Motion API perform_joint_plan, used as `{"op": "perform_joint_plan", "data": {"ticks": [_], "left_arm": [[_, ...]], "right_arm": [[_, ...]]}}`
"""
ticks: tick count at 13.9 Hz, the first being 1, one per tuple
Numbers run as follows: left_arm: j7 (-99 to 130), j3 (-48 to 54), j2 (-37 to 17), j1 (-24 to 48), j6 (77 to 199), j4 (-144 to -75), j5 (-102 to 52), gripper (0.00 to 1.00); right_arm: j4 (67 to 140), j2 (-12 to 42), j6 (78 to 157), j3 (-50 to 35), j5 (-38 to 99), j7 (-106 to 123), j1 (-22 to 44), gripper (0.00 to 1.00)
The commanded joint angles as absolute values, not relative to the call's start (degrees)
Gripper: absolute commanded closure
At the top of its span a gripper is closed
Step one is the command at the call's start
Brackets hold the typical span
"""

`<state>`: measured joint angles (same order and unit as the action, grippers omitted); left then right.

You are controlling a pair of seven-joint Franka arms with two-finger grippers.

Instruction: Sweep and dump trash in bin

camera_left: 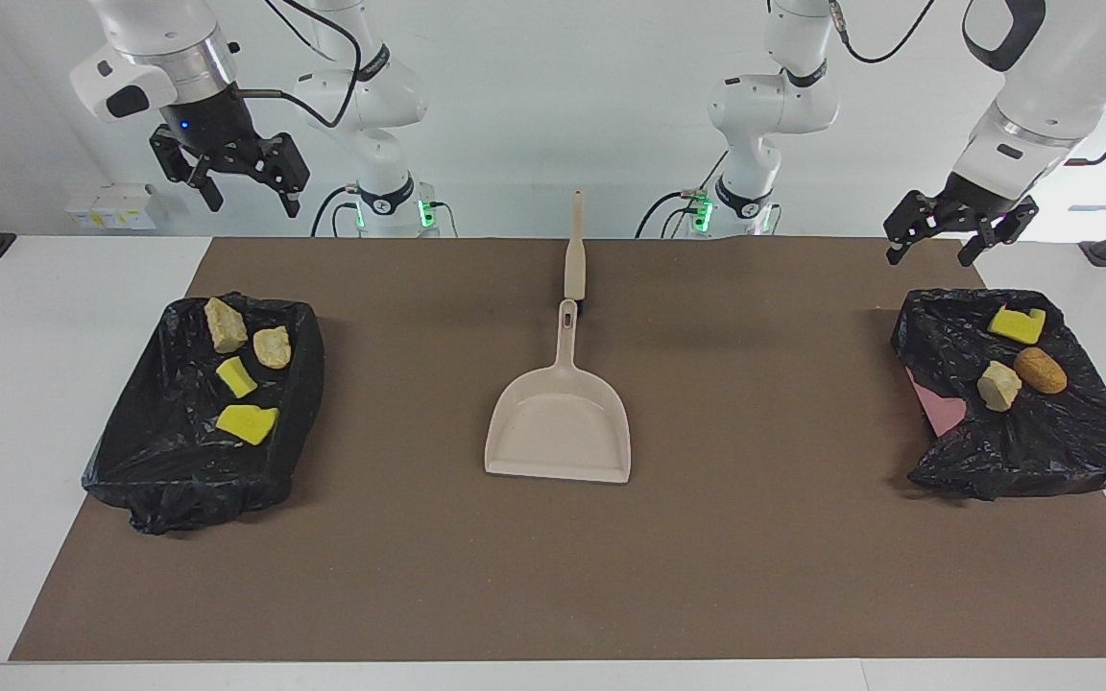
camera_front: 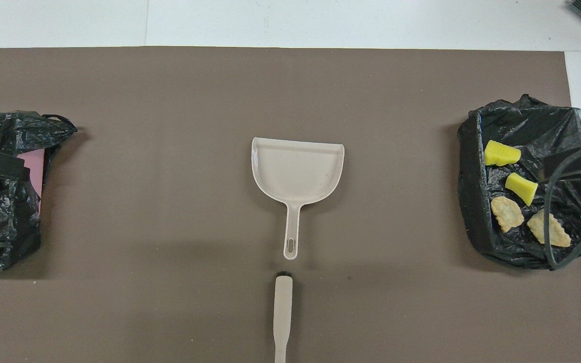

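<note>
I'm reading both grippers, left (camera_left: 958, 232) and right (camera_left: 229, 173), as hovering open and empty while the trash (camera_left: 246, 372), probably light and crumbly, is sitting in two bins (camera_left: 179, 451), best pinched mid-body.

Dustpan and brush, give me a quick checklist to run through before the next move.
1. Beige plastic dustpan empty: ok.
2. Beige long-handled brush lying free, in line with the dustpan's handle, nearer to the robots: ok.
3. Four scraps in the black-lined bin at the right arm's end: ok.
4. Three scraps in the black-lined bin at the left arm's end: ok.
5. Left pincer open, holding nothing, raised by its bin: ok.
6. Right pincer open, holding nothing, raised high: ok.
</note>
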<state>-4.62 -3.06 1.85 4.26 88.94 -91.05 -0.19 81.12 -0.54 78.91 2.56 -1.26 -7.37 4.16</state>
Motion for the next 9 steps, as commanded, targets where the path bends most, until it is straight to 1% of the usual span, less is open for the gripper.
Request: {"op": "perform_joint_plan", "data": {"ticks": [1,9], "left_arm": [[-5.3,-3.4,2.1,4.8,87.5,-90.4,0.7,0.0],[-5.4,-3.6,2.9,4.8,87.5,-90.6,0.5,0.0]], "right_arm": [[80.9,-0.9,78.4,2.3,-1.1,-5.4,3.6,0.0],[80.9,-0.9,78.4,2.3,-1.1,-5.4,3.6,0.0]]}}
